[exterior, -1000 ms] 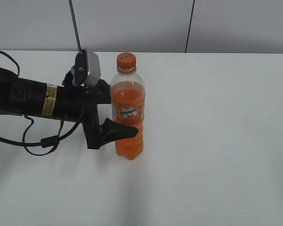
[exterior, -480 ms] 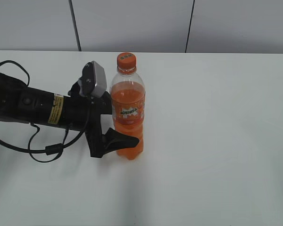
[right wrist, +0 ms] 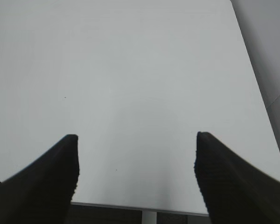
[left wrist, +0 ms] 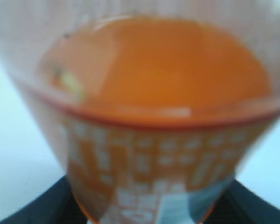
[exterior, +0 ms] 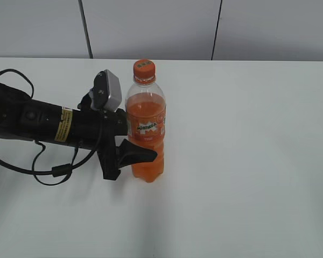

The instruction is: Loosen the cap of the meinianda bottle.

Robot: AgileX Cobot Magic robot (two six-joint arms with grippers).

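The meinianda bottle (exterior: 146, 115) stands upright on the white table (exterior: 247, 161), holding orange drink, with an orange cap (exterior: 144, 67) on top. My left gripper (exterior: 144, 144) reaches in from the left and is closed around the bottle's lower body. Its near finger (exterior: 137, 153) lies across the front and the far finger is hidden behind the bottle. In the left wrist view the bottle (left wrist: 154, 93) fills the frame, blurred, with black fingers (left wrist: 32, 212) at both lower corners. My right gripper (right wrist: 136, 137) is open and empty above bare table, out of the exterior view.
The left arm's black body and loose cables (exterior: 48, 169) lie over the left of the table. The right wrist view shows the table's edge (right wrist: 130, 205) close under the fingers and a grey wall strip at the right.
The left arm has shifted a little downward and rolled, and its fingers have drawn in on the bottle's lower body. The bottle stays upright in place.
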